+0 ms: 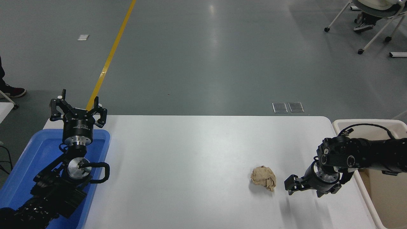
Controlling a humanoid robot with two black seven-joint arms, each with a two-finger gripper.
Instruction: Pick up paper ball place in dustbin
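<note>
White worktop (190, 152), tan paper ball (263, 177) lying right of centre, shallow blue tray (98, 152) on its left edge

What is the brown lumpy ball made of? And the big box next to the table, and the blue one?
The paper ball looks like crumpled tan paper: matte, full of creases. The dustbin seems to be smooth cream plastic with a thick rounded rim. The blue tray looks like plastic too, slightly glossy.

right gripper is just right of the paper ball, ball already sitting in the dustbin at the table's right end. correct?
Not quite. The head view shows the paper ball lying on the white table, not in the dustbin. The rest holds: the right gripper is just right of the ball, and the dustbin stands at the table's right end.
</note>
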